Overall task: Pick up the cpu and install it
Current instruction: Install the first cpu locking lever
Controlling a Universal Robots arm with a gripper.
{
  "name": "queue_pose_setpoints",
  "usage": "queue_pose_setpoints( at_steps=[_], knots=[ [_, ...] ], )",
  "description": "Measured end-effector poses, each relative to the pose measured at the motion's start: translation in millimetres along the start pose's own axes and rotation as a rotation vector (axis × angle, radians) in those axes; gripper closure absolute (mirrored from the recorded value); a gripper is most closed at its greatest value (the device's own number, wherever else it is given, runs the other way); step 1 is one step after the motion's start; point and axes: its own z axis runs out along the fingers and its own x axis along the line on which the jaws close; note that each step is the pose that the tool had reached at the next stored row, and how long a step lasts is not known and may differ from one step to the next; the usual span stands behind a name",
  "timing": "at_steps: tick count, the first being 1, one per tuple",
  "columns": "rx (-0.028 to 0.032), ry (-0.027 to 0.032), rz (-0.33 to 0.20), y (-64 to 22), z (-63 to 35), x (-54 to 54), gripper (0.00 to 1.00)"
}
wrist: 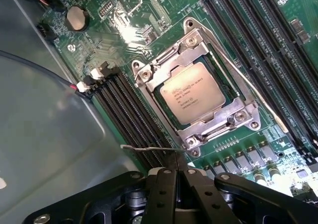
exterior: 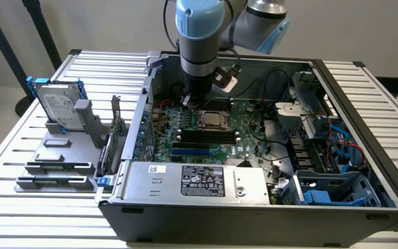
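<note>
Wrist view | one cpu (wrist: 195,92) in one socket (wrist: 171,59) | one claw (wrist: 175,172), closed

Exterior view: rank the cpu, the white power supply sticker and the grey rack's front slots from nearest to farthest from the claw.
Measured from the claw:
1. cpu, on the green board, just beside the claw.
2. power supply sticker, at the near edge of the case.
3. grey rack's front slots, outside the case on the exterior view's left.
</note>
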Motion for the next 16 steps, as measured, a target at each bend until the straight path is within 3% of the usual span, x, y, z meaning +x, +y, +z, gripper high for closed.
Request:
queue_pose_setpoints(
  at_steps=[4,16],
  knots=[
    [0.0001,-0.0001,0.0,0.8,5.4,-0.1,0.89],
    [0.0001,0.0,0.0,9.7,7.9,6.2,0.89]
  ],
)
